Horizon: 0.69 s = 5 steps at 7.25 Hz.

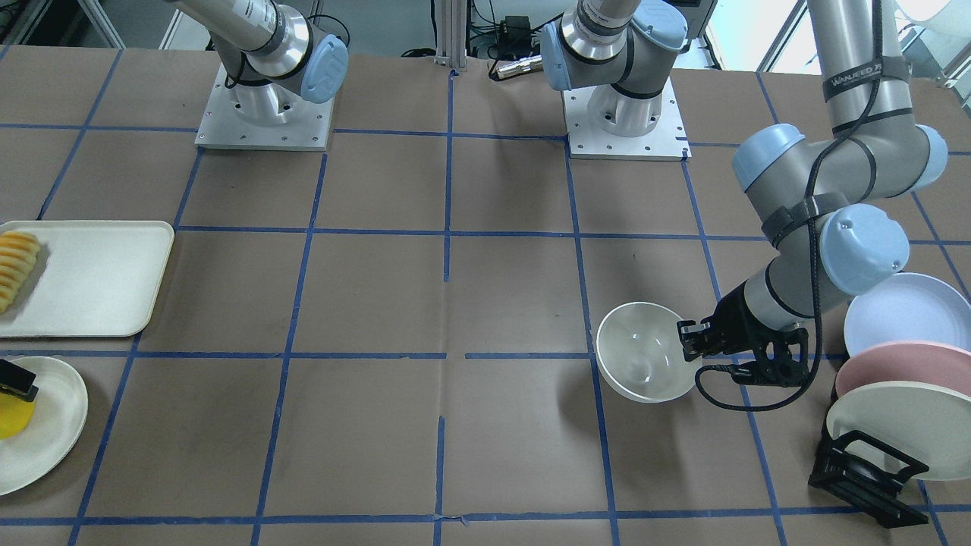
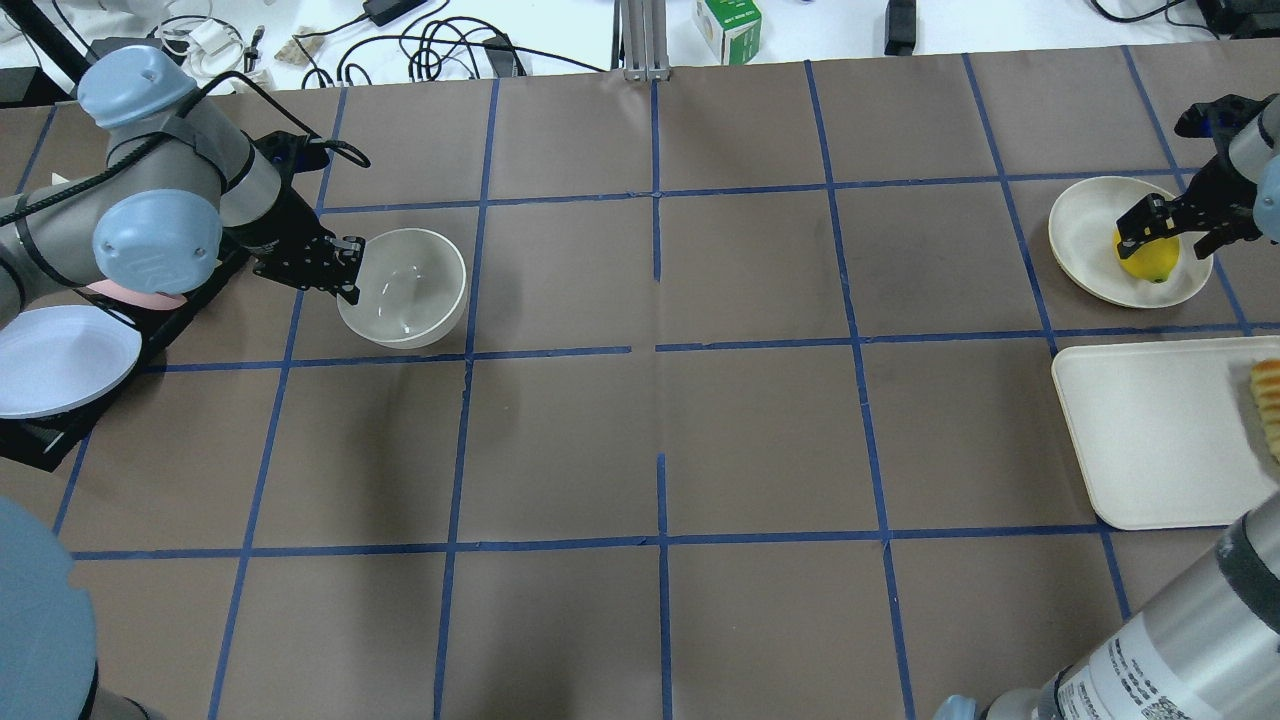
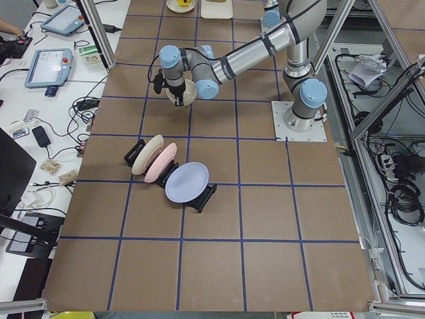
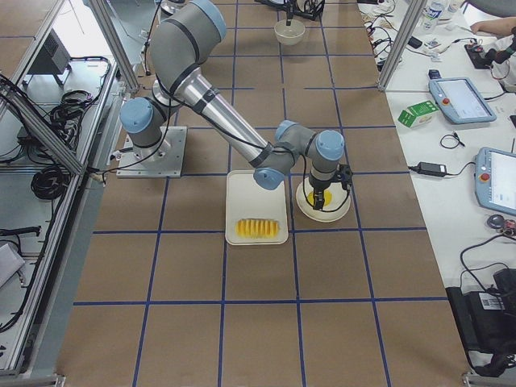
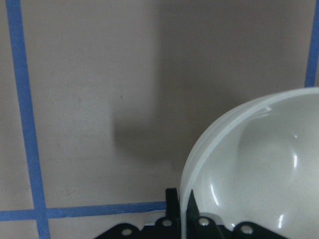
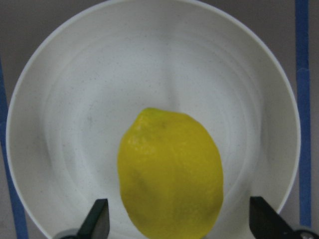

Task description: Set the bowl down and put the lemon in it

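The left claw pinches the rim of the glossy, rigid, probably slippery bowl at the tabletop's left end, while the right claw hangs wide open astride the firm, roll-prone lemon on its plate, best squeezed across its middle.

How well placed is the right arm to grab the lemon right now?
Probably yes. The right gripper hangs directly over the lemon, open, with a finger on each side. Nothing else on the plate blocks it.
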Available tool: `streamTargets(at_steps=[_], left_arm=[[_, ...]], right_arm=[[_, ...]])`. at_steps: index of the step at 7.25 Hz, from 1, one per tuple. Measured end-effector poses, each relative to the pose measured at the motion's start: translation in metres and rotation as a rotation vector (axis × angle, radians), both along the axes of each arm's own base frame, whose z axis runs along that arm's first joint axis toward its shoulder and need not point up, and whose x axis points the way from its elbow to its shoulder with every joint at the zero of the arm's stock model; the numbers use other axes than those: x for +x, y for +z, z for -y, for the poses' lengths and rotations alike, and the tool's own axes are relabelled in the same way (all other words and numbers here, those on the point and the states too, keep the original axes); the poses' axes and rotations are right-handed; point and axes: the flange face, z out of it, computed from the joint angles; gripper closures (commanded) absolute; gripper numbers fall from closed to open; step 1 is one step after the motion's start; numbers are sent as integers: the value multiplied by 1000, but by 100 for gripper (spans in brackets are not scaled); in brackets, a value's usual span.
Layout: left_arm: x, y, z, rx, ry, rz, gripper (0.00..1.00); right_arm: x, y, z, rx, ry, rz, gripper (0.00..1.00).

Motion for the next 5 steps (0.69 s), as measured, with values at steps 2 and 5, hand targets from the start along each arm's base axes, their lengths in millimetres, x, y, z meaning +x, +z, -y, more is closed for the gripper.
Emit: streamTargets(at_steps=[2,5], left_arm=[[-9,11,-6,3,-6,-16,100],[-145,18,-17,-24,21,-37,100]], right_arm=[[-1,-4,3,-13,-3,-2,35],[4,-4,7,-55,-55,42,100]])
